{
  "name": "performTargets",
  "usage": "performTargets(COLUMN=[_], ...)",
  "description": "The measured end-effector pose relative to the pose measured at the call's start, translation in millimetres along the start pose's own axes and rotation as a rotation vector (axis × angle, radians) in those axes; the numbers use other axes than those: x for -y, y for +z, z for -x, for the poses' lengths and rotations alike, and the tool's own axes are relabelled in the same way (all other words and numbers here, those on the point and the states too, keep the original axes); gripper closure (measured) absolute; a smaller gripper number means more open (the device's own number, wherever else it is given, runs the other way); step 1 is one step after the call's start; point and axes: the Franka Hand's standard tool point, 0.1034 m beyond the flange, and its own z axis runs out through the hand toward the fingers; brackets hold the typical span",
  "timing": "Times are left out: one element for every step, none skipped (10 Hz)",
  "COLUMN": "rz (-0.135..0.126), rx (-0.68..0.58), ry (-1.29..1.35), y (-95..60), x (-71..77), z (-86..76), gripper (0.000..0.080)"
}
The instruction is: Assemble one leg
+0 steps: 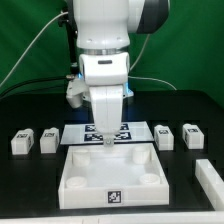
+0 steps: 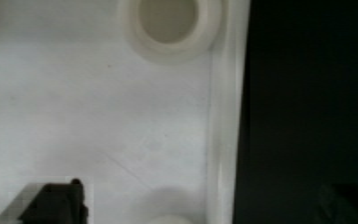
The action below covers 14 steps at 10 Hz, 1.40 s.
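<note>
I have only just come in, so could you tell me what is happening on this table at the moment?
The robot arm's hand hangs open and empty over the white tray, close to the middle of its far edge in the exterior view. All four legs lie loose on the black table: two at the exterior view's left and two at its right. No leg stands in a socket yet.

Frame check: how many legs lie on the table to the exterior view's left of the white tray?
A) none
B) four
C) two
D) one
C: an outer leg and an inner leg lie side by side on the exterior view's left of the tray.
</note>
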Motion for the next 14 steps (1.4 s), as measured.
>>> performTargets(rz=[-0.013, -0.031, -0.028, -0.021, -0.022, -0.023, -0.023, -0.024, -0.024, -0.024, -0.017, -0.015, -0.011, -0.009], rx=[-0.005, -0.008, -0.012, -0.013, -0.013, -0.013, -0.013, -0.013, -0.013, -0.013, -0.013, -0.013, -0.013, -0.013], ry=[0.004, 0.007, 0.010, 0.011, 0.011, 0.011, 0.012, 0.012, 0.012, 0.013, 0.013, 0.013, 0.013, 0.013], y=[11.3, 21.4, 27.4, 29.2, 29.0, 29.5, 29.7, 29.8, 30.1, 30.2, 29.3, 29.1, 28.9, 28.7], x=[5.4, 10.8, 11.5, 10.6, 10.7, 11.0, 11.1, 11.2, 11.4, 11.4, 9.9, 9.4, 8.7, 8.1], z=[-0.9, -0.7, -0.3, 0.0, 0.0, 0.2, 0.4, 0.5, 0.6, 0.7, 0.8, 0.9, 0.9, 0.9], gripper=[0.0150, 0.0150, 0.0150, 0.0150, 0.0150, 0.0251, 0.0387, 0.0387, 0.0583, 0.0714, 0.0737, 0.0737, 0.0737, 0.0737])
